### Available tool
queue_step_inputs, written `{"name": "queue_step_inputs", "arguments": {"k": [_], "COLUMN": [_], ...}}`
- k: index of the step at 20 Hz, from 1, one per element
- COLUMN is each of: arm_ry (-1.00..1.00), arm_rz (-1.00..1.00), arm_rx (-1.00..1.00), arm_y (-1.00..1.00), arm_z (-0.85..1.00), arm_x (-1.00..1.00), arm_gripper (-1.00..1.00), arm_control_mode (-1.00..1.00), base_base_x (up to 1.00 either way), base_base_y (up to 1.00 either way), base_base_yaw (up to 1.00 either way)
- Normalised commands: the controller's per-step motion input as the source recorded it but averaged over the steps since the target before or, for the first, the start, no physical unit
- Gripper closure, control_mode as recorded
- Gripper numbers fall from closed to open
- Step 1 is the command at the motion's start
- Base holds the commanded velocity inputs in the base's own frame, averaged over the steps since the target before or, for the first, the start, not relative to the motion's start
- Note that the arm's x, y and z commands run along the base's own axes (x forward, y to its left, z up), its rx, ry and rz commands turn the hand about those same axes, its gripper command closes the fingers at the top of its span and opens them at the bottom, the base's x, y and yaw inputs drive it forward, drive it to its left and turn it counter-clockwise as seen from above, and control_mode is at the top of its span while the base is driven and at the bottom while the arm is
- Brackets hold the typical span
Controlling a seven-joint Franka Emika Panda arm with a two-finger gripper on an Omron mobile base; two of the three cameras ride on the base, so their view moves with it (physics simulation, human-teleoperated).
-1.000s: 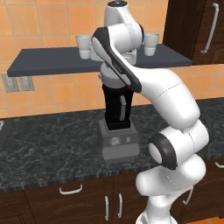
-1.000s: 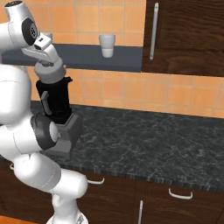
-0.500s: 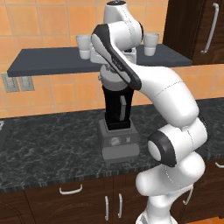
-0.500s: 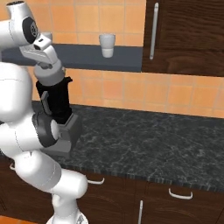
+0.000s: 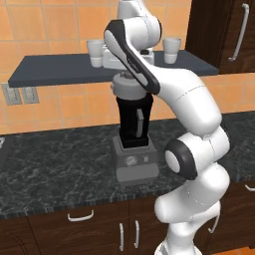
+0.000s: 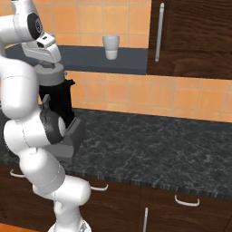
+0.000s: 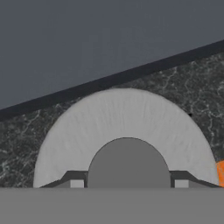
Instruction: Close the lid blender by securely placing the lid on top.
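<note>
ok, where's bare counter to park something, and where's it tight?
Free: dark marble counter right of the blender, running under the wood cabinet; also counter left of the blender toward the wall outlet. Tight: above the jar, where the lid sits just beneath the grey shelf holding white cups.

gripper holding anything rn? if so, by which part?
Looks like the lid, held by its raised centre knob, just over the blender. Jaws' contact itself is hidden, so not certain.
</note>
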Motion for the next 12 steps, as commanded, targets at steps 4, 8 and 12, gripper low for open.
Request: {"name": "queue_step_inputs", "arguments": {"k": [4,8,12], "arm_ry": [0.00,-0.03,0.00], "arm_rz": [0.00,0.00,0.00], "arm_rx": [0.00,0.00,-0.01], "arm_y": [0.00,0.00,0.00], "arm_z": [-0.06,0.00,-0.15], "arm_x": [0.00,0.15,0.04], "arm_gripper": [1.00,1.00,1.00], "arm_control_mode": [-1.00,-1.00,-1.00], "base_base_x": [0.00,0.00,0.00], "base_base_y": [0.00,0.00,0.00], "base_base_yaw": [0.00,0.00,0.00]}}
